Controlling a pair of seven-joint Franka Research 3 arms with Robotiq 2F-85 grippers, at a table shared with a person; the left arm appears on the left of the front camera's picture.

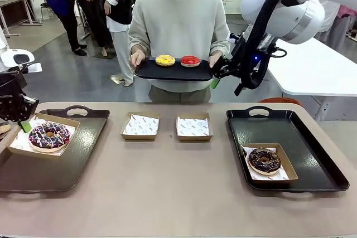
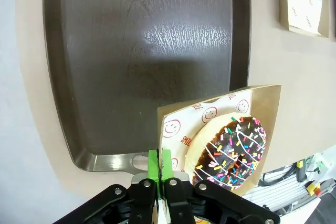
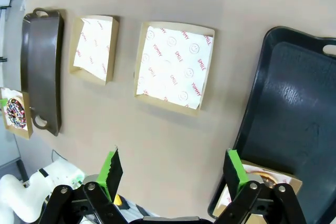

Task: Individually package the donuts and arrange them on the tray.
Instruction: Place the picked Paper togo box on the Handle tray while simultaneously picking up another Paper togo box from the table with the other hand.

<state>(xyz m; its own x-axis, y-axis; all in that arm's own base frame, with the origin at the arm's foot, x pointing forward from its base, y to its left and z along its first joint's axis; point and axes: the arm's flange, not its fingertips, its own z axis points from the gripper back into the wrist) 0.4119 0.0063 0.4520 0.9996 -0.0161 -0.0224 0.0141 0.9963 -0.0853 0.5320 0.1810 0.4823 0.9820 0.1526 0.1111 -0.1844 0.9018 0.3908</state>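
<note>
Halfway mark, by the look of it. The sprinkle donut (image 1: 49, 135) is boxed at the near-right corner of the left tray (image 1: 72, 160). Its sprinkle box (image 2: 270, 108) overhangs the rim, and the left tool (image 2: 161, 179) is clamped on the box's edge. Whether the box rests or hangs just above the tray, I can't tell. Across the counter (image 1: 178, 193), the drizzle donut (image 1: 264, 160) is boxed too, in the drizzle box (image 1: 287, 163) on the near part of the right tray (image 1: 312, 154).

Two to go! The yellow donut (image 1: 165, 59) and red donut (image 1: 190, 60) lie unpackaged, side by side on the black tray (image 1: 173, 72) the person holds out at the far side. Two empty boxes (image 1: 139, 136) wait between the trays, paper liners in, nothing on them. The right tool (image 1: 217, 73) hangs up by the person's tray, jaws wide and holding nothing. I'd call the red donut its likely next pick, being the nearer one.
</note>
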